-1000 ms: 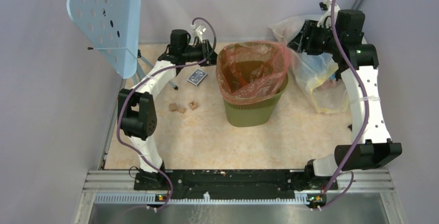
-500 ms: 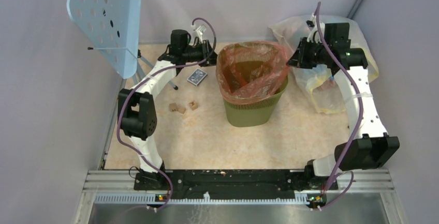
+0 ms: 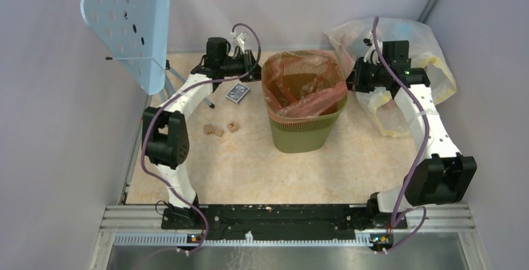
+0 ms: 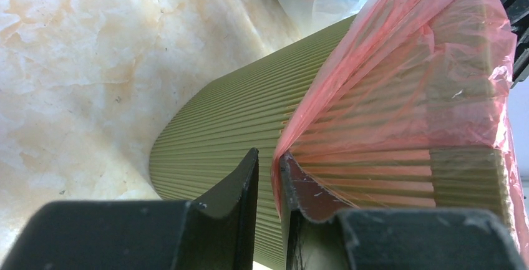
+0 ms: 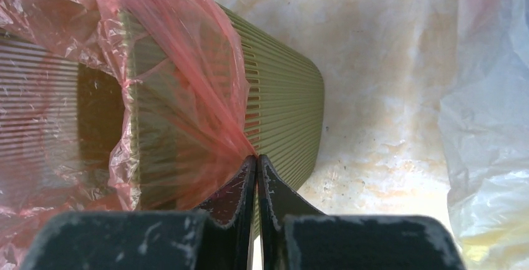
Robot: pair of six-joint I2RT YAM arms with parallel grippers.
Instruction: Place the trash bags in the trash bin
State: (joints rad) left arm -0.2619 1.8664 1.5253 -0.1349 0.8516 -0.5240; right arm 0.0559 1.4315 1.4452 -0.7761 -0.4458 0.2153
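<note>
The olive-green trash bin stands upright at the table's middle. The red-orange trash bag lines it, its mouth spread over the rim. My right gripper is at the bin's right rim. In the right wrist view it is shut on a stretched corner of the bag, beside the bin's wall. My left gripper is at the left rim. In the left wrist view its jaws stand a narrow gap apart, the bag's edge lying over the right finger, the bin behind.
A large clear-yellowish bag of coloured items lies right of the bin, behind my right arm. A pale blue perforated stand is at the back left. A blue card box and small wooden blocks lie left of the bin.
My right gripper has moved down and nearer, and has shut on the bag's right corner. The left arm has not moved.
</note>
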